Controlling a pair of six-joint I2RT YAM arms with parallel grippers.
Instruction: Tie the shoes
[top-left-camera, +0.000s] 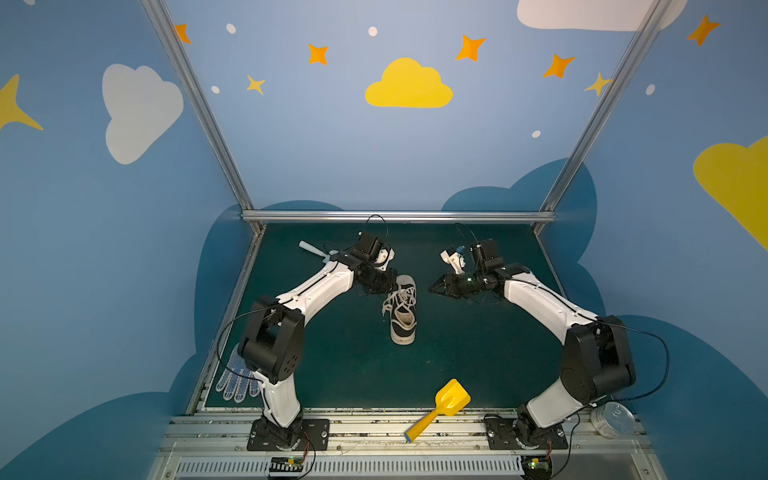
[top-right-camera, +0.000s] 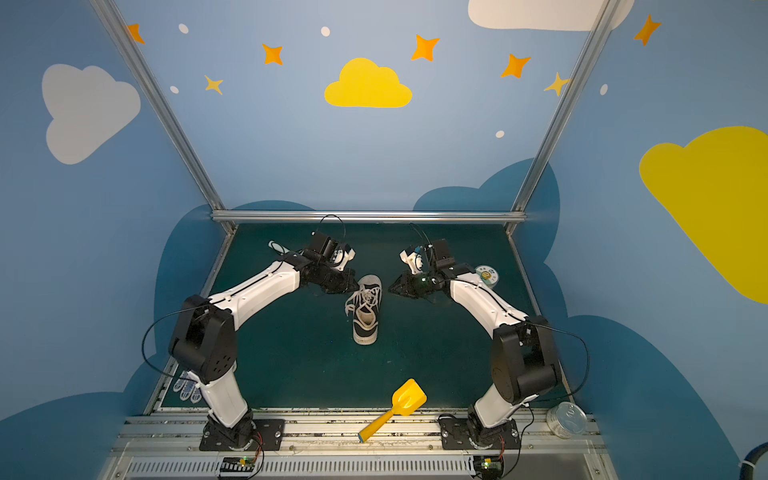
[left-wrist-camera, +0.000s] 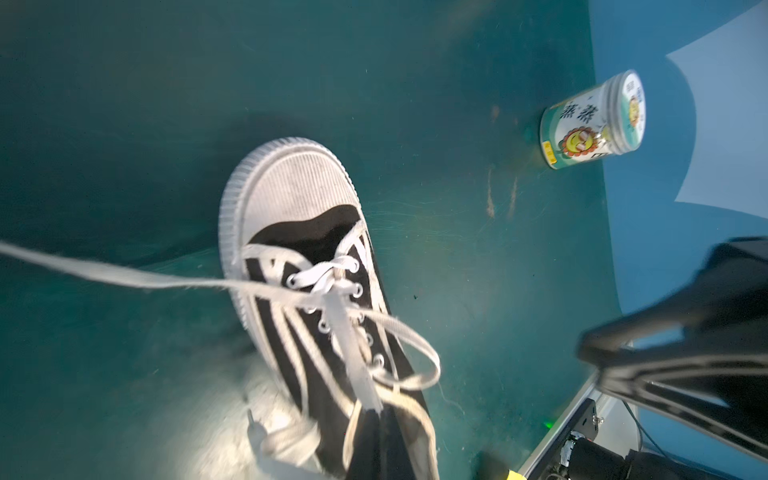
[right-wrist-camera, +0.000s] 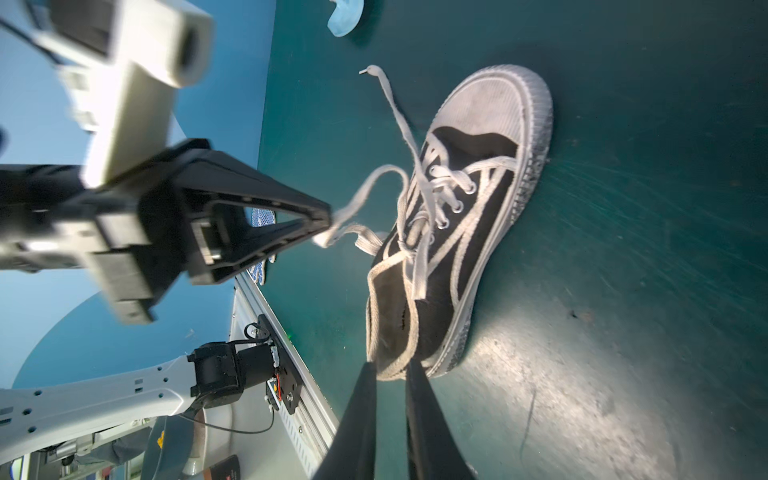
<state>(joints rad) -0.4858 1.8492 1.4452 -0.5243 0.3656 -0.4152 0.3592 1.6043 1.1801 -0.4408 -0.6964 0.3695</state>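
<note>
The black canvas shoe (top-left-camera: 402, 309) (top-right-camera: 366, 309) with a white toe cap stands mid-table, toe toward the back wall. My left gripper (top-left-camera: 392, 282) (left-wrist-camera: 376, 409) hovers just left of its toe, shut on one cream lace (right-wrist-camera: 353, 199) that runs from its tip to the eyelets. The left gripper's tip (right-wrist-camera: 330, 216) also shows in the right wrist view, pinching that lace. A second lace (left-wrist-camera: 124, 278) (right-wrist-camera: 390, 104) trails loose off the shoe. My right gripper (top-left-camera: 432, 289) (right-wrist-camera: 392, 368) hangs right of the shoe, its fingers (right-wrist-camera: 361, 415) slightly apart with nothing between them.
A yellow scoop (top-left-camera: 442, 405) lies at the front edge, a dotted glove (top-left-camera: 235, 378) at the front left behind the left arm. A metal tin (top-left-camera: 613, 419) sits at the front right, a labelled jar (top-right-camera: 487, 275) (left-wrist-camera: 594, 120) behind the right arm, a pale blue tool (top-left-camera: 311, 249) at the back left.
</note>
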